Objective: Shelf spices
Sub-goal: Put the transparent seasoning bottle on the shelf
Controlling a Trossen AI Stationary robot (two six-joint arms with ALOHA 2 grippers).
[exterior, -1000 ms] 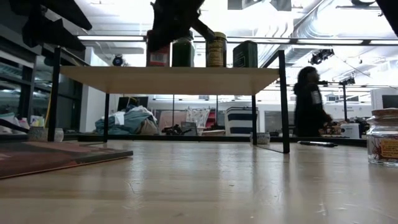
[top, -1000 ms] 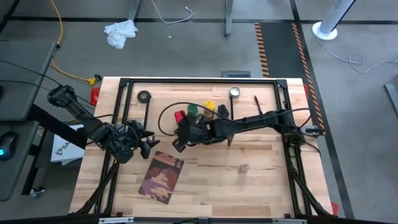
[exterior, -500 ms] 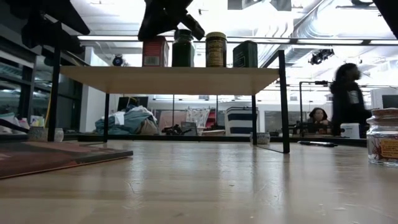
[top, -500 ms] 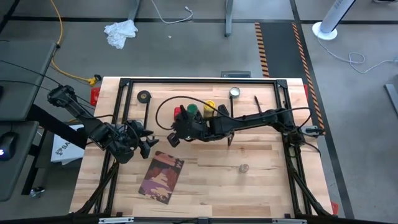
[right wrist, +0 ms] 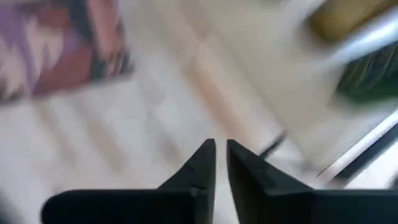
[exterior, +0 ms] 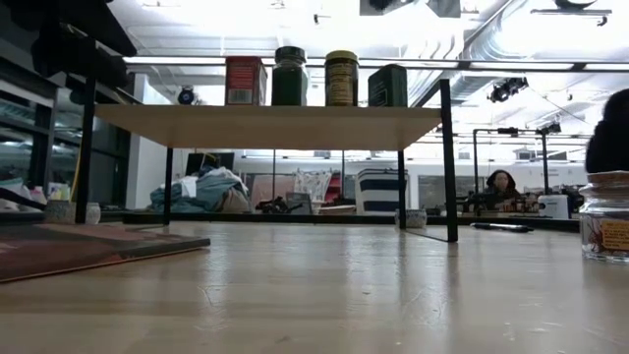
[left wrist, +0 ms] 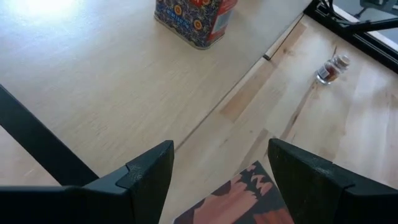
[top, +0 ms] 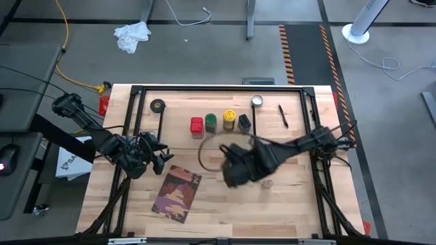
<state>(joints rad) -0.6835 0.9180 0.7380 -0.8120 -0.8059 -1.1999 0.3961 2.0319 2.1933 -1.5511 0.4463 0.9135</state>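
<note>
On the shelf (exterior: 265, 125) stand four spices (exterior: 316, 81), while right gripper (right wrist: 220, 163), fingers nearly closed and empty, is near the clear glass jar (top: 267, 184); left gripper (left wrist: 219, 180) is spread open beside the book (top: 177, 194).

No legible text or labels

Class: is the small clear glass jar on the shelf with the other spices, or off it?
Off. The small clear glass jar stands on the tabletop beside the right tool, away from the pale wood shelf.

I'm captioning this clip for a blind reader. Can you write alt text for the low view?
Four spice containers, a red box, green-topped jar, yellow-topped jar and dark tin, stand in a row on a pale wood shelf. A clear glass jar waits on the table at right.
</note>
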